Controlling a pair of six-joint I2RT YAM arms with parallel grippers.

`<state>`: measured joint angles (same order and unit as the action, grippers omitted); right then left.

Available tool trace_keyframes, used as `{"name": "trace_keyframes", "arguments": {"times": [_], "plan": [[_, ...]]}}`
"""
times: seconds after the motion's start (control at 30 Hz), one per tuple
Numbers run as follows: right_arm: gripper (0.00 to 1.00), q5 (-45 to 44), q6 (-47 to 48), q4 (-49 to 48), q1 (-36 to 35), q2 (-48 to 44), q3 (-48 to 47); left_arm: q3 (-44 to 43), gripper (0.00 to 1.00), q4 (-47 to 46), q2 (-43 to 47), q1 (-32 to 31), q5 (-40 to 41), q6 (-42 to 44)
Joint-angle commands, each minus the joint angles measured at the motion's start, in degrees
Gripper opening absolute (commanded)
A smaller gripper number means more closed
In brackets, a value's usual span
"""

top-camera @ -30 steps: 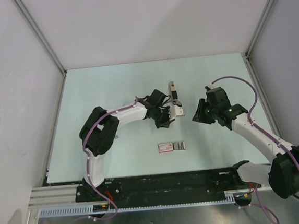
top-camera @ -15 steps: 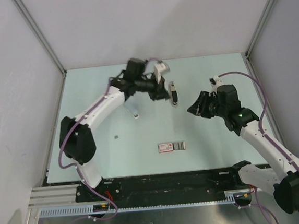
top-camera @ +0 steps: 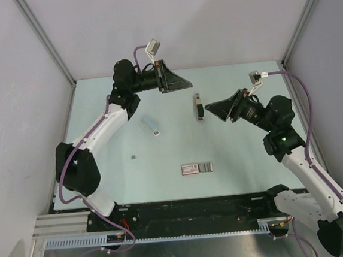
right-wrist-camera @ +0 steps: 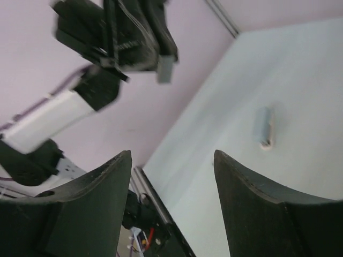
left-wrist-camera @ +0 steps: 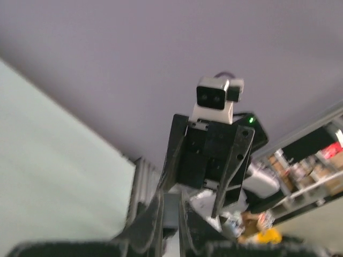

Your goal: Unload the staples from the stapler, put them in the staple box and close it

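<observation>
The black and silver stapler (top-camera: 199, 107) lies on the pale green table (top-camera: 173, 146), right of centre. My left gripper (top-camera: 179, 83) is raised above the table's far side and points right. Its fingers (left-wrist-camera: 155, 214) are closed on a small grey strip piece (left-wrist-camera: 171, 211) that looks like staples. The piece also shows at the tip of the left gripper in the right wrist view (right-wrist-camera: 165, 68). My right gripper (top-camera: 218, 108) is open and empty just right of the stapler, pointing left. Its fingers (right-wrist-camera: 96, 203) stand wide apart.
A pale grey-blue bar with a white end (top-camera: 150, 125) lies left of the stapler and shows in the right wrist view (right-wrist-camera: 262, 126). A tiny grey piece (top-camera: 134, 157) lies further left. A flat red-and-white box (top-camera: 197, 168) sits near the front.
My left gripper has lifted off the stapler and swung up towards the back. My right gripper has tipped up level, pointing left. The stapler has stayed put over the last half second.
</observation>
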<state>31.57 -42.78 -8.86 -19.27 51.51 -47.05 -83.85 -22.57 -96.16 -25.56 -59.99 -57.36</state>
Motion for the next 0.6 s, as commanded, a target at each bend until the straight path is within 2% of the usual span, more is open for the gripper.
{"name": "trace_keyframes", "arguments": {"times": [0.0, 0.17, 0.57], "plan": [[0.68, 4.03, -10.48, -19.44, -0.22, 1.39, -0.49, 5.62, 0.00, -21.54, 5.92, -0.79, 2.20, -20.89], [0.68, 3.29, -14.81, -26.24, -2.57, 3.78, -0.59, 11.94, 0.00, -32.65, 7.41, -1.64, 5.37, -28.80], [0.65, -4.77, -9.03, -22.43, -11.00, 6.61, -3.98, 17.84, 0.01, -37.91, 8.76, -3.78, 8.40, -30.69]]}}
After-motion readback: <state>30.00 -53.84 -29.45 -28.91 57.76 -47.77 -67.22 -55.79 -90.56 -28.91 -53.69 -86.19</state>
